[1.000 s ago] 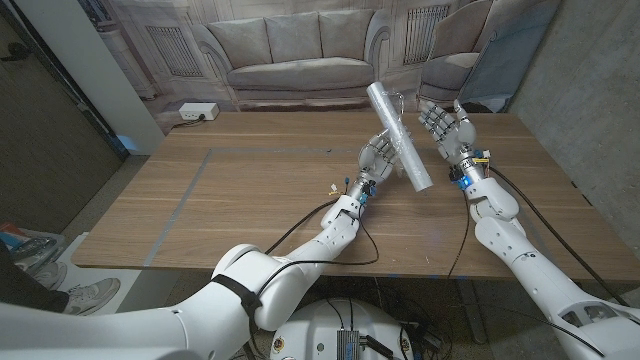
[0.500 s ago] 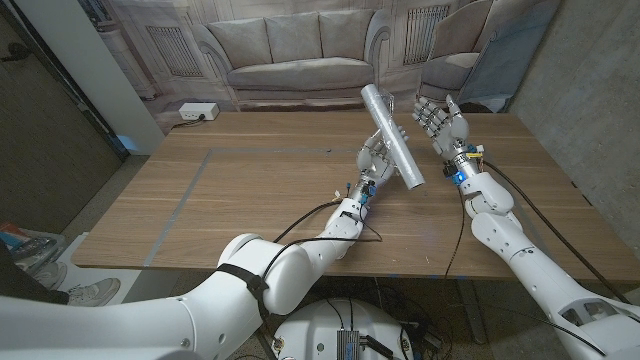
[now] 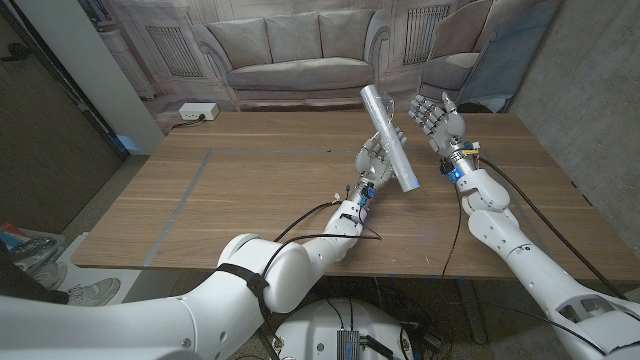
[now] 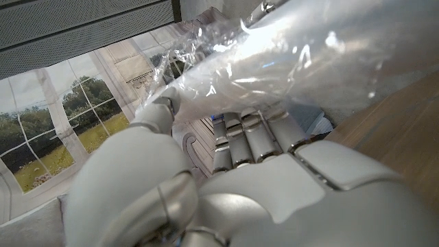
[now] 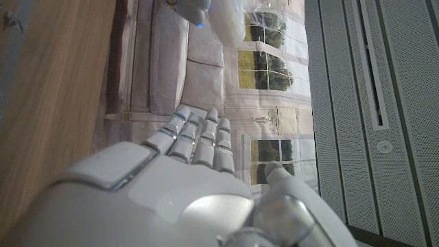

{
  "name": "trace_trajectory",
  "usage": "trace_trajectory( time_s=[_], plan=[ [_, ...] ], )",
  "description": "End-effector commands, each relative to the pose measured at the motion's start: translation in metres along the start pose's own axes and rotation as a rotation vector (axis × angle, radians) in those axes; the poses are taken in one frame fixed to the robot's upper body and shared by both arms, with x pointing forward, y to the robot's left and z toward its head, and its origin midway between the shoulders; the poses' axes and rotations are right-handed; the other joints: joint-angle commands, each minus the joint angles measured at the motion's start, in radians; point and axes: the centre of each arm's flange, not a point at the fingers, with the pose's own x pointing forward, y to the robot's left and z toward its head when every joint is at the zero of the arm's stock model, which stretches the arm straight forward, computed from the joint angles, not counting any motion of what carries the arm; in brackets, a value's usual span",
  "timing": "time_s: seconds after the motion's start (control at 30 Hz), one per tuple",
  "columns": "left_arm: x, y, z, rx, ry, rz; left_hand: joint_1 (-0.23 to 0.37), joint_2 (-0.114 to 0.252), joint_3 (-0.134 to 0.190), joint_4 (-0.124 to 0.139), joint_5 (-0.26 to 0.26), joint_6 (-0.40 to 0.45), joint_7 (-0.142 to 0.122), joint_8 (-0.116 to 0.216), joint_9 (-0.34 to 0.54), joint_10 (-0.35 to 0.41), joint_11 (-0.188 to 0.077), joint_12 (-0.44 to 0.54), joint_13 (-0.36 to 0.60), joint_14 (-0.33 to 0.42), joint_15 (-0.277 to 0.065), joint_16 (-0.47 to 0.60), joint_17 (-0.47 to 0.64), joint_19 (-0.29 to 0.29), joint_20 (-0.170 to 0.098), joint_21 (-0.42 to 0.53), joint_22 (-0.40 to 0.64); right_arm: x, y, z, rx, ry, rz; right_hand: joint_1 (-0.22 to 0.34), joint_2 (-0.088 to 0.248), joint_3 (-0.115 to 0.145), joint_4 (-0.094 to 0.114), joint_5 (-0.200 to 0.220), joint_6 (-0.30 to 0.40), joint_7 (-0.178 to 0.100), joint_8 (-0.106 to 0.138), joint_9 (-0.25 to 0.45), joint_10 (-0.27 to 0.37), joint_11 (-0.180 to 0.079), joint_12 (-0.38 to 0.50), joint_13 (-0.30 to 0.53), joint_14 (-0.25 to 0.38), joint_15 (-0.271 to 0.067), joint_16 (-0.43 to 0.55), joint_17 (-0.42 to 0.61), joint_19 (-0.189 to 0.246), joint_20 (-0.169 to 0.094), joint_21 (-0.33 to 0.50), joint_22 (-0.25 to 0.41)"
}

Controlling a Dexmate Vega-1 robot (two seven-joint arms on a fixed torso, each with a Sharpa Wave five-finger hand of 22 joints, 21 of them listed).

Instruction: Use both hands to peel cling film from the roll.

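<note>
My left hand (image 3: 374,160) grips the cling film roll (image 3: 390,136) above the table's far middle. The roll is a long shiny tube, tilted, its upper end toward the sofa backdrop and its lower end toward me. In the left wrist view the roll (image 4: 288,51) lies across my fingers (image 4: 243,140), with crinkled film over it. My right hand (image 3: 437,117) is raised just right of the roll's upper end, fingers spread, palm toward the roll and holding nothing. In the right wrist view my right hand (image 5: 185,185) shows its palm, and the roll's end (image 5: 223,17) is beyond the fingertips.
The wooden table (image 3: 250,190) carries a faint taped rectangle on its left part. A white power strip (image 3: 198,112) lies at the far left edge. A sofa backdrop (image 3: 300,50) stands behind the table. A person's shoe (image 3: 85,295) is on the floor at the lower left.
My left hand has drawn the roll slightly left and more upright. The right hand has moved up and left, closer to the roll's upper end.
</note>
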Motion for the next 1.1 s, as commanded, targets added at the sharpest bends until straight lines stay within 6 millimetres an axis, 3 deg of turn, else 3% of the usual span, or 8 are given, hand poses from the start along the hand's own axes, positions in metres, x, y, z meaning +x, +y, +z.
trace_trajectory(
  time_s=[0.03, 0.17, 0.3, 0.47, 0.7, 0.83, 0.97, 1.1],
  plan=[
    [-0.0030, 0.0027, -0.0133, -0.115, -0.011, 0.038, 0.041, 0.089, 0.123, 0.126, -0.009, -0.016, 0.033, -0.070, -0.049, -0.009, 0.037, -0.010, 0.001, -0.021, 0.022, -0.002, 0.002, -0.011, 0.028, -0.014, 0.005, 0.0028, 0.0028, 0.0007, -0.002, 0.000, 0.002, -0.010, 0.030, 0.007, 0.002, -0.001, 0.005, 0.001, 0.000, 0.002, 0.004, 0.000, 0.002, 0.005, 0.007, -0.002, -0.002, 0.002, 0.010, -0.003, 0.001, 0.004],
    [-0.0045, 0.0028, -0.0146, -0.112, -0.032, 0.047, 0.035, 0.104, 0.139, 0.128, -0.007, -0.003, 0.049, -0.098, -0.085, -0.009, 0.052, -0.011, 0.000, -0.035, 0.043, -0.004, 0.000, -0.026, 0.040, -0.025, 0.005, 0.0030, 0.0031, 0.0024, -0.005, -0.001, 0.005, -0.010, 0.030, 0.007, 0.001, -0.001, 0.005, 0.001, 0.000, 0.002, 0.005, 0.002, 0.002, 0.005, 0.007, -0.001, -0.002, 0.002, 0.010, -0.003, 0.001, 0.004],
    [-0.0044, 0.0036, -0.0128, -0.092, -0.031, 0.052, 0.035, 0.108, 0.175, 0.110, 0.002, -0.006, 0.028, -0.149, -0.138, -0.034, 0.056, -0.022, -0.003, -0.070, 0.052, -0.010, -0.007, -0.055, 0.055, -0.046, 0.004, 0.0032, 0.0031, 0.0029, -0.003, -0.002, 0.007, -0.010, 0.030, 0.008, 0.001, -0.001, 0.005, 0.002, 0.000, 0.002, 0.005, 0.003, 0.002, 0.005, 0.007, -0.003, -0.002, 0.002, 0.011, -0.002, 0.001, 0.004],
    [-0.0050, 0.0030, -0.0130, -0.102, -0.031, 0.042, 0.010, 0.064, 0.195, 0.080, -0.002, -0.024, -0.021, -0.210, -0.200, -0.070, 0.048, -0.035, -0.006, -0.127, 0.043, -0.018, -0.017, -0.082, 0.075, -0.071, 0.003, 0.0047, 0.0039, 0.0032, 0.001, -0.005, 0.011, -0.011, 0.030, 0.008, 0.001, -0.001, 0.005, 0.001, -0.001, 0.002, 0.006, 0.003, 0.002, 0.005, 0.007, -0.002, -0.002, 0.002, 0.011, -0.003, 0.001, 0.004],
    [-0.0056, 0.0024, -0.0130, -0.104, -0.046, 0.040, 0.007, 0.019, 0.238, 0.007, -0.004, -0.026, -0.036, -0.258, -0.258, -0.106, 0.044, -0.043, -0.009, -0.172, 0.050, -0.019, -0.025, -0.104, 0.105, -0.100, 0.000, 0.0055, 0.0046, 0.0034, 0.002, -0.007, 0.014, -0.011, 0.030, 0.009, 0.001, -0.001, 0.005, 0.000, -0.001, 0.002, 0.005, 0.001, 0.001, 0.005, 0.007, -0.003, -0.002, 0.002, 0.011, -0.004, 0.001, 0.004],
    [-0.0066, 0.0016, -0.0126, -0.081, -0.045, 0.031, 0.006, 0.005, 0.251, -0.012, -0.004, -0.026, -0.034, -0.269, -0.272, -0.115, 0.051, -0.044, -0.010, -0.179, 0.056, -0.017, -0.025, -0.108, 0.106, -0.109, -0.001, 0.0053, 0.0046, 0.0036, 0.003, -0.008, 0.012, -0.011, 0.030, 0.009, 0.001, -0.001, 0.005, 0.000, -0.001, 0.002, 0.005, 0.000, 0.001, 0.005, 0.007, -0.003, -0.002, 0.002, 0.011, -0.004, 0.001, 0.004],
    [-0.0070, 0.0007, -0.0131, -0.080, -0.049, 0.026, -0.037, -0.024, 0.232, 0.000, -0.025, -0.020, -0.033, -0.283, -0.291, -0.119, 0.054, -0.041, -0.009, -0.187, 0.054, -0.011, -0.020, -0.108, 0.107, -0.116, 0.003, 0.0043, 0.0046, 0.0038, 0.003, -0.008, 0.010, -0.011, 0.031, 0.010, 0.001, -0.001, 0.005, 0.000, -0.001, 0.002, 0.005, 0.000, 0.001, 0.005, 0.007, -0.003, -0.002, 0.002, 0.011, -0.004, 0.001, 0.004],
    [-0.0073, 0.0007, -0.0133, -0.069, -0.048, 0.027, -0.151, -0.051, 0.170, 0.067, -0.097, -0.017, -0.039, -0.314, -0.326, -0.128, 0.052, -0.038, -0.009, -0.195, 0.053, 0.001, -0.010, -0.105, 0.105, -0.128, 0.009, 0.0033, 0.0048, 0.0045, 0.001, -0.008, 0.009, -0.011, 0.031, 0.010, 0.001, -0.001, 0.006, -0.001, -0.001, 0.002, 0.006, 0.000, 0.001, 0.005, 0.007, -0.003, -0.002, 0.002, 0.010, -0.004, 0.000, 0.004]
  ],
)
